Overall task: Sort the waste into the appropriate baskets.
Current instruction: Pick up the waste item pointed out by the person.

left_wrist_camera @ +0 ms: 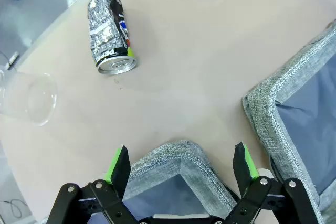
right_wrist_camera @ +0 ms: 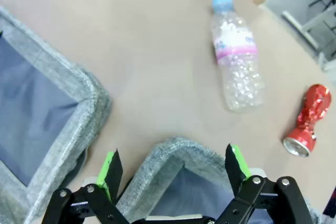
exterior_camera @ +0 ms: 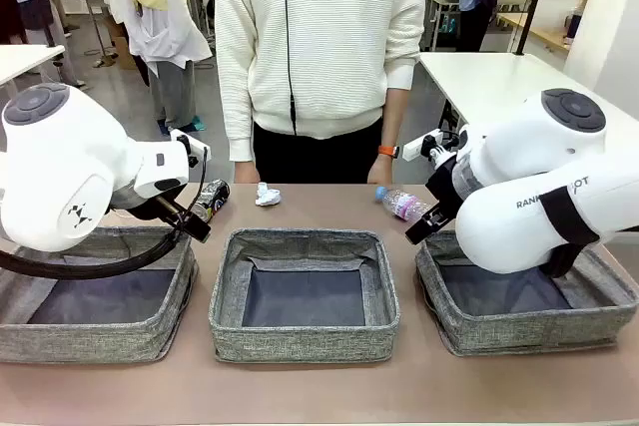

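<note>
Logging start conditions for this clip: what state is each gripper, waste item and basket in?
left gripper: open, holding nothing
right gripper: open, holding nothing
black-silver can: lying on its side
clear plastic cup: lying on its side
paper ball: crumpled, on the table
plastic bottle: on its side, capped, crumpled
red can: on its side, crushed
middle basket: empty
left basket: visible part empty
right basket: visible part empty
</note>
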{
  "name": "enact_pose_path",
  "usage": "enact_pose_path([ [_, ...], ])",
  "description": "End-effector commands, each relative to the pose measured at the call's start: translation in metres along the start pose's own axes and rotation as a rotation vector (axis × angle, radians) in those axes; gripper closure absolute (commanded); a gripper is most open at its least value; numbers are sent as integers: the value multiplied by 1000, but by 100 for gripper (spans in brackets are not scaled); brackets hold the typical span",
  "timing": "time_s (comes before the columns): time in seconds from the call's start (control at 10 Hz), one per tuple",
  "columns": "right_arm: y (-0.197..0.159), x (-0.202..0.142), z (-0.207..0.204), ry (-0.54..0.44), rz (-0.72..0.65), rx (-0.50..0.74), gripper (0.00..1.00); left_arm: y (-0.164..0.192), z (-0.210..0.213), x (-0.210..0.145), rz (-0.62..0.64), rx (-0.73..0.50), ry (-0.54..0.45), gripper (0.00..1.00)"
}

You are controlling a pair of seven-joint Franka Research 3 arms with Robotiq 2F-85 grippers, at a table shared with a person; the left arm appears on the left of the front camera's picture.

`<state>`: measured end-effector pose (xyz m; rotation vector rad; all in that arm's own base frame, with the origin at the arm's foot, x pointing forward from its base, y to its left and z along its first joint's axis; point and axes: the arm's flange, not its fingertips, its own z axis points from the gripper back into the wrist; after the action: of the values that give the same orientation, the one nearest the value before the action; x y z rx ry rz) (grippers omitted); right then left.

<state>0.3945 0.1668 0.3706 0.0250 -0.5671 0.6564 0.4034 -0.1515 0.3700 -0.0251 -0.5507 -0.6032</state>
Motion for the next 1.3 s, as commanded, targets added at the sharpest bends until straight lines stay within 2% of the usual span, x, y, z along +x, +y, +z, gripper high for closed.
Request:
enact_pose_path([
  [0.0,0,0,0,0,0,0,0,0,0,0,0,0,0,0],
  [1.1,0,0,0,0,1,0,0,0,0,0,0,0,0,0],
  [1.2,-10,11,51,-9,-21,-79,0,10,53,7,-15,51,-20,0],
])
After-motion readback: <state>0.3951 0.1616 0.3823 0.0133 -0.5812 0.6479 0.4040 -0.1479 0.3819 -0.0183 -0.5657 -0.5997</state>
